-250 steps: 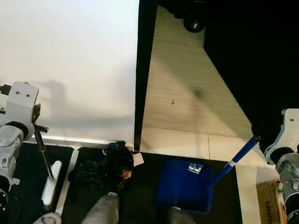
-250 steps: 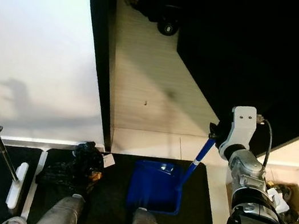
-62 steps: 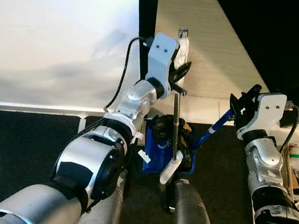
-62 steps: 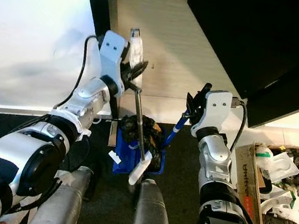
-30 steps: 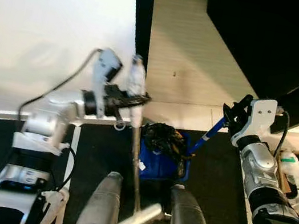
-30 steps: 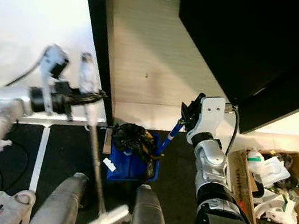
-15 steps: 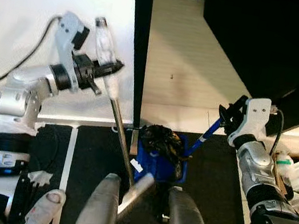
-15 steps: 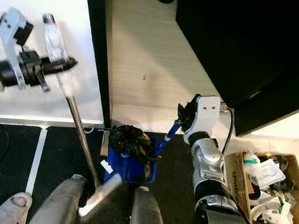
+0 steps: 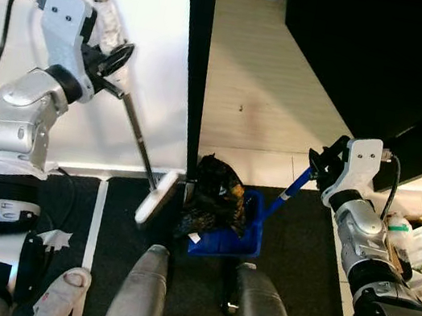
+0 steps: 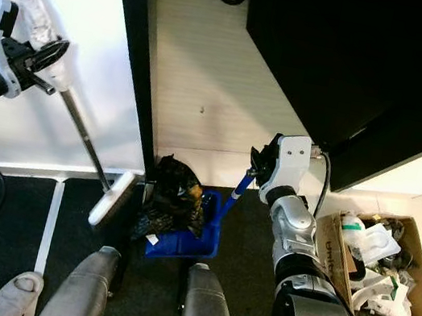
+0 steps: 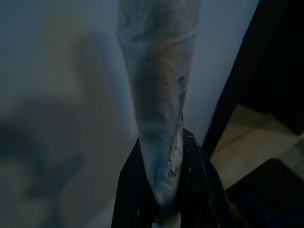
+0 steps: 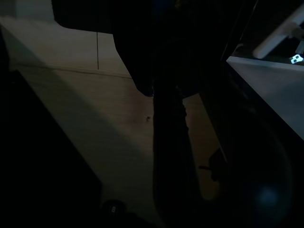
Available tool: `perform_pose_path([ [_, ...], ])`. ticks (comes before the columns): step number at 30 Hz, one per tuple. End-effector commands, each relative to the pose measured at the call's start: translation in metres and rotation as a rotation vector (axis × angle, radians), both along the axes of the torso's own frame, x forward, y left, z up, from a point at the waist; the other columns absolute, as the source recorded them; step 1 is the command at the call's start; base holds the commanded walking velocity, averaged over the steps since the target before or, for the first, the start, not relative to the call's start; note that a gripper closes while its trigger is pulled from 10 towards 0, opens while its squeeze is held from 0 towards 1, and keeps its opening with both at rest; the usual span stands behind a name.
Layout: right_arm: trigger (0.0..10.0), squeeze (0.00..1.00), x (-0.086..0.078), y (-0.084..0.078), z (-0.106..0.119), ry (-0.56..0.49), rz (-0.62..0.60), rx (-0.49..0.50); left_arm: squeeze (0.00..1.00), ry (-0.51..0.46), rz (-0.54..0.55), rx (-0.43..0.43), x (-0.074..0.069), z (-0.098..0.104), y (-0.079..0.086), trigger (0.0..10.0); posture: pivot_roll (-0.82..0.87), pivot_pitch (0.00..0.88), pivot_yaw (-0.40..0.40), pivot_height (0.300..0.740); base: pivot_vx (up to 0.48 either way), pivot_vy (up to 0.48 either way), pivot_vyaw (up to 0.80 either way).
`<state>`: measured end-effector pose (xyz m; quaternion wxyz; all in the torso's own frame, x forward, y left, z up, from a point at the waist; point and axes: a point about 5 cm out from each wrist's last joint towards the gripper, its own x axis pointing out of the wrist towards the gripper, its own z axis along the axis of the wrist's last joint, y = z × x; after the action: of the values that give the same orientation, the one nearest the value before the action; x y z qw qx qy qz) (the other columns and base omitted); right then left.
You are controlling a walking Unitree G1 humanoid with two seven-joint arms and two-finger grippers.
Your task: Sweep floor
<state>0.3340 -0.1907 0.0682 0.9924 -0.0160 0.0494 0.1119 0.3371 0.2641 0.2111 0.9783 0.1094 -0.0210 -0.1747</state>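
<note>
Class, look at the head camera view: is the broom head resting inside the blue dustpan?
No: the broom head hangs to the left of the dustpan, which holds a black bag.

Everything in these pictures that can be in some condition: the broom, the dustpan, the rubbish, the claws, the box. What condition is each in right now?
Broom: lifted, slanting, head beside the dustpan.
Dustpan: on the dark mat, loaded.
Black rubbish bag: crumpled, piled in the dustpan.
Left gripper: shut on the broom's handle.
Right gripper: shut on the dustpan's blue handle.
Cardboard box: open, full of litter.
</note>
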Motion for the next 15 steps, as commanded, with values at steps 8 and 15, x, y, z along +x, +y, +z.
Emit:
perform_pose_path([
  [8, 10.0, 0.0, -0.01, -0.005, -0.018, 0.085, -0.019, 0.015, 0.0, 0.0, -0.069, -0.034, -0.015, -0.002, 0.009, 10.0, 0.06, 0.121, -0.014, 0.74, 0.0, 0.0, 0.0],
  [15, 10.0, 0.0, -0.026, -0.035, -0.022, 0.027, -0.141, 0.213, 0.0, 0.042, 0.205, 0.164, -0.03, -0.024, 0.051, 10.0, 0.08, 0.101, -0.006, 0.74, 0.0, 0.0, 0.0],
])
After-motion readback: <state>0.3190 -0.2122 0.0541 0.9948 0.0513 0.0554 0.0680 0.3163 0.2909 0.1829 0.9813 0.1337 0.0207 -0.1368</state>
